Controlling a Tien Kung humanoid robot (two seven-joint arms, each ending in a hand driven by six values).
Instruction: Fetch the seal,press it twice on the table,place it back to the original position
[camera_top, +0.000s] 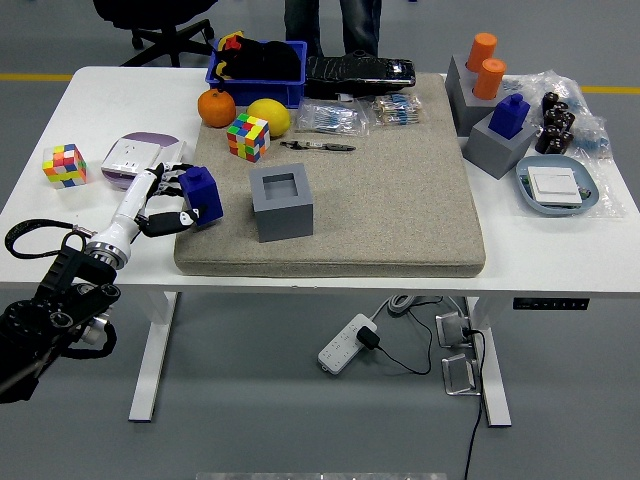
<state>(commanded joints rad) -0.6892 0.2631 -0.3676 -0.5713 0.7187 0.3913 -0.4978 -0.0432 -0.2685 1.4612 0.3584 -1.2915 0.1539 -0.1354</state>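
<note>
Blue seal held in left hand, fingers clamped round its lower body, handle end up, slightly tilted. It sits over the left edge of the beige mat, left of the grey holder block, apart from it. The block's square socket is open and empty. Judgement: return move runs rightward from hand to socket; seal's long axis needs to be upright to drop in. Right hand not in view; left is the only one near.
</note>
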